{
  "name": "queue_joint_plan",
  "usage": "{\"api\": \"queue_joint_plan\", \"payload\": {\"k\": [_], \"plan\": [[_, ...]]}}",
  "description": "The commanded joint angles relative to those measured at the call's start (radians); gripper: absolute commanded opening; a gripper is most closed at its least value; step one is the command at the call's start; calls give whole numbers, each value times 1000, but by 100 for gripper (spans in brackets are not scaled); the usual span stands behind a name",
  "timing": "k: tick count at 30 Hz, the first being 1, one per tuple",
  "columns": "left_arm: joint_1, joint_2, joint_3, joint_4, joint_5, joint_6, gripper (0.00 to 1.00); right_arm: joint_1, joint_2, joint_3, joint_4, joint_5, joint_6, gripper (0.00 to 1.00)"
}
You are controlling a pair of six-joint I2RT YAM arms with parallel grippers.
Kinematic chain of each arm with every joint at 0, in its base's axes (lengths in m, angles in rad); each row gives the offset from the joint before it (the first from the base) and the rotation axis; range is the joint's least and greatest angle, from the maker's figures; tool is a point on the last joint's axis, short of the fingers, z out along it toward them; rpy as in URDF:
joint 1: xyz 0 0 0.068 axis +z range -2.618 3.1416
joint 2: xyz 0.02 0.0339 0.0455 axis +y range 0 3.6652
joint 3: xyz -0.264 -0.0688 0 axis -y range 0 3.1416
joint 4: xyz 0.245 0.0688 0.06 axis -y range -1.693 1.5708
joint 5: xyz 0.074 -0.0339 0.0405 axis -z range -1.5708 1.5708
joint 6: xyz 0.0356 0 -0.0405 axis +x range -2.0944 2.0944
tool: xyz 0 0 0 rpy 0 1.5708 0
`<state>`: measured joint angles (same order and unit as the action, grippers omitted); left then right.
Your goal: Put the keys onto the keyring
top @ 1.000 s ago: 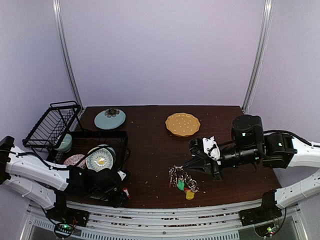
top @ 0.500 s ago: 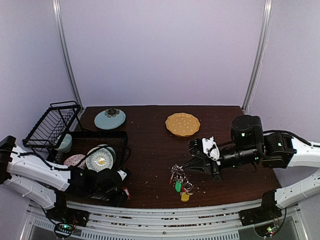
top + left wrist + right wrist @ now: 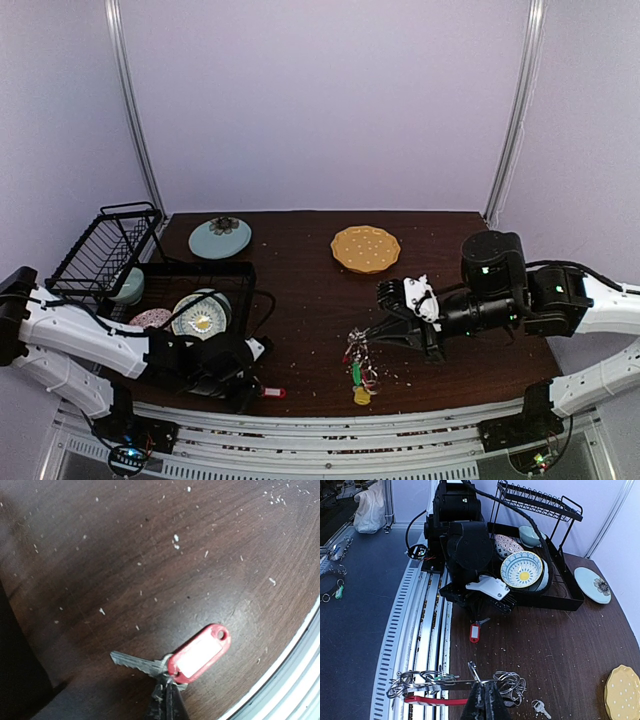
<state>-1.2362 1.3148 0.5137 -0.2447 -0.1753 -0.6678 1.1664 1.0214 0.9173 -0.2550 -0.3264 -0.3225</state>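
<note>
1. Keyring (image 3: 455,682): right pincer (image 3: 483,699) is clenched on it, jaws closed over the wire loops near the middle of the bunch. The red curved section (image 3: 432,700) runs out to one side of the fingertips.
2. Top view: the keyring hangs as a bunch below the right pincer (image 3: 372,332), over the front middle of the tabletop (image 3: 300,290). A green tag (image 3: 355,372) and a yellow tag (image 3: 361,396) are lowest. Cannot tell whether the tags touch the wood.
3. Left pincer (image 3: 166,702): clenched on the red-tagged key (image 3: 137,663), pinching the small ring where the silver blade meets the red tag (image 3: 200,652).
4. Blade and tag splay apart, low over the tabletop by its near edge. Cannot tell whether they rest on it.
5. Red-tagged key sits left of the keyring and well apart from it, just in front of the black dish rack (image 3: 150,280).
6. One loose silver key (image 3: 540,708) lies on the tabletop just beside the keyring.
7. The rack holds a blue-and-yellow bowl (image 3: 203,316). A yellow plate (image 3: 365,248) and a pale blue plate (image 3: 220,238) lie toward the far edge.
</note>
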Motion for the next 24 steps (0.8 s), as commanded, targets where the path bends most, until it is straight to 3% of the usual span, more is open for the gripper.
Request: {"api": "queue_joint_plan", "payload": {"k": [1, 4, 7, 17, 24], "plan": [[-15, -8, 130, -133, -123, 132, 0, 0, -12, 20, 10, 0, 5, 0], [-72, 47, 274, -269, -244, 269, 0, 0, -15, 22, 1, 12, 5, 0], [-107, 62, 377, -307, -262, 378, 0, 1, -15, 19, -9, 28, 4, 0], [-119, -186, 384, -49, -48, 658, 0, 2, 45, -12, 75, 119, 19, 0], [-153, -174, 470, 6, -161, 828, 0, 30, 111, 59, 59, 32, -10, 0]]}}
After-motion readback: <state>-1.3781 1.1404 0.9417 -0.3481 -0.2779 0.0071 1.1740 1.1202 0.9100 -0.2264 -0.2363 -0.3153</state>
